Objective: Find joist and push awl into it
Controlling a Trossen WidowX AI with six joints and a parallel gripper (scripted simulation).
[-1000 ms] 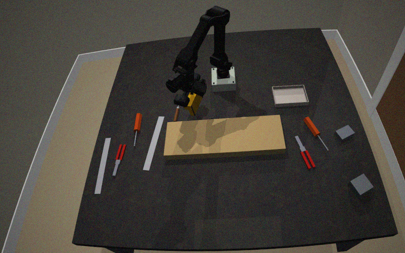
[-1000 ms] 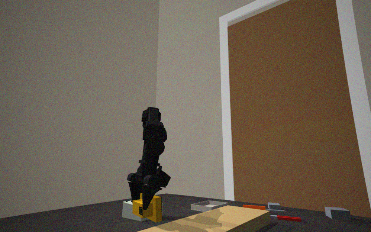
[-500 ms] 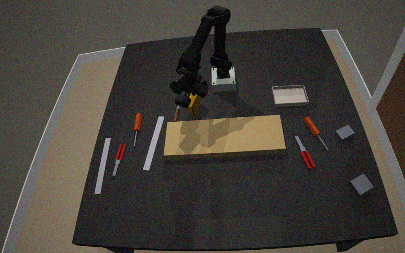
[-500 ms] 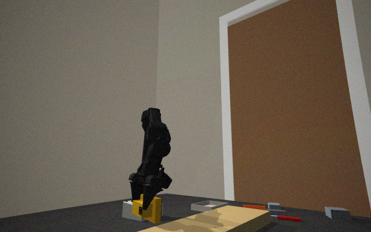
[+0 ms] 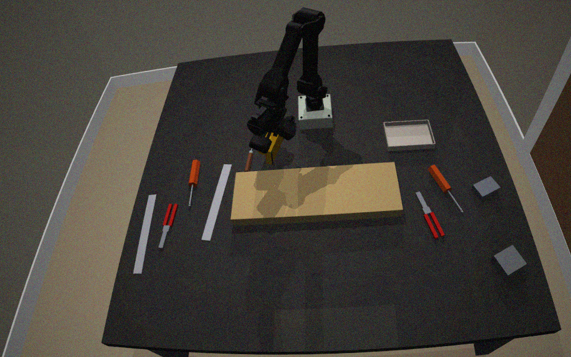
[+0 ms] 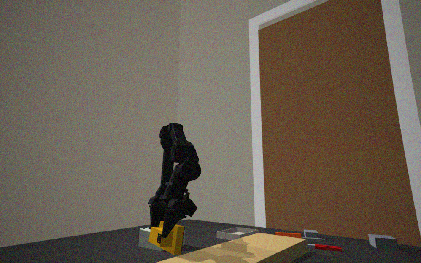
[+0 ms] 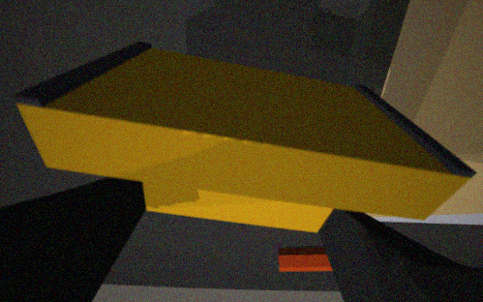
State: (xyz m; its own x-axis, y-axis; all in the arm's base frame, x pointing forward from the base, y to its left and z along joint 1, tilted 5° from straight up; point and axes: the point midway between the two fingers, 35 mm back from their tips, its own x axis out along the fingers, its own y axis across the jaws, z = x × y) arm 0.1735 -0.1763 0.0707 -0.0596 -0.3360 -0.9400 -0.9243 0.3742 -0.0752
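My gripper (image 5: 268,139) (image 6: 160,229) (image 7: 238,186) is shut on the yellow stud finder (image 5: 274,147) (image 6: 174,241) (image 7: 244,160). It holds the stud finder tilted, behind the left part of the light wooden floor panel (image 5: 349,194) (image 6: 257,243) (image 7: 462,97). In the wrist view the dark underside with two black edge strips shows. The awl (image 5: 249,161), with a brown handle, lies left of the stud finder by the panel's back edge, its front end hidden by the panel. The tray (image 5: 412,147) (image 6: 224,235) is empty, at the back right. The joist is hidden.
Left of the panel lie two pale strips (image 5: 216,203) (image 5: 145,234), an orange screwdriver (image 5: 194,173) and red pliers (image 5: 169,214). Right of it lie another screwdriver (image 5: 439,178), more pliers (image 5: 429,220) and two grey blocks (image 5: 486,186) (image 5: 509,260). The arm's base (image 5: 315,120) stands behind the panel.
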